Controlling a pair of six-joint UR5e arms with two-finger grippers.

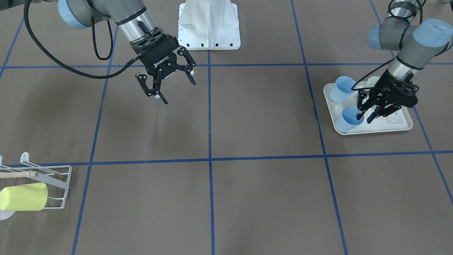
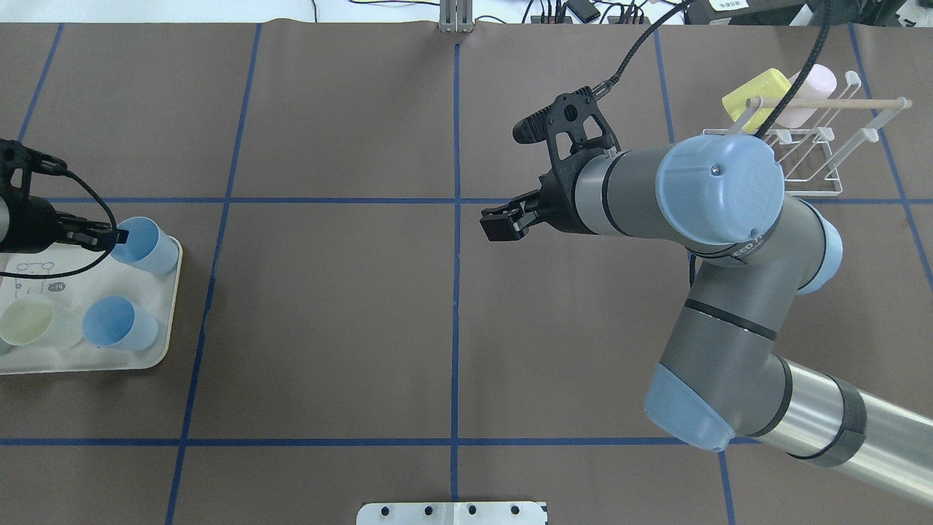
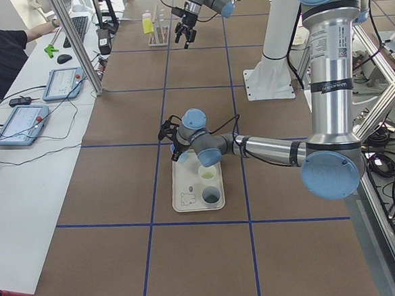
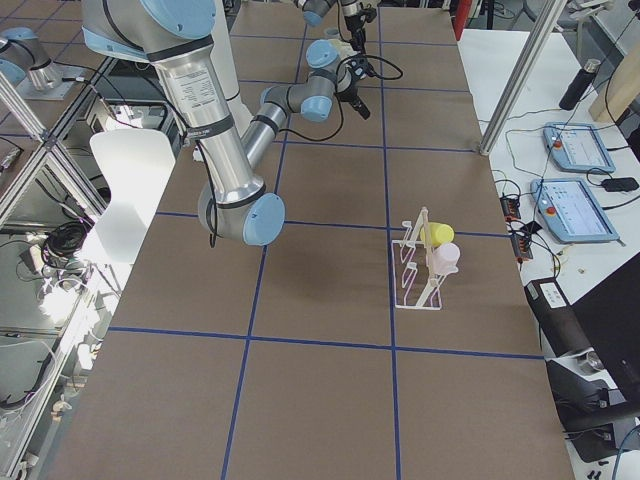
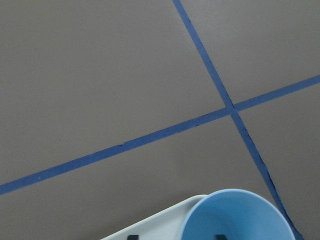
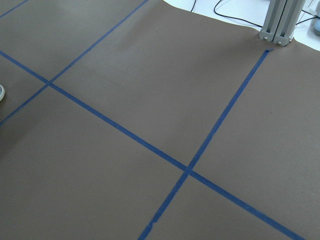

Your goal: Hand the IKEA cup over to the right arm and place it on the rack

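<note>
Looking across the brown gridded table, I see the right arm reaching over the middle, well apart from the white wire rack at its end, which already carries a yellow-green cup and a pink cup. At the opposite end sits a cream tray. On it, at one corner, stands the blue IKEA cup I am after, with another blue cup and a pale cup near it.

My worry is that the left gripper will catch only the thin wall at the rim. Closing off-centre could tip the cup or let it slip on the lift.

The left arm comes in low with its wrist pitched down. Its jaws stand apart, one finger inside the cup's mouth and the other outside. The right gripper hangs above the table's middle, jaws wide apart, holding nothing.
</note>
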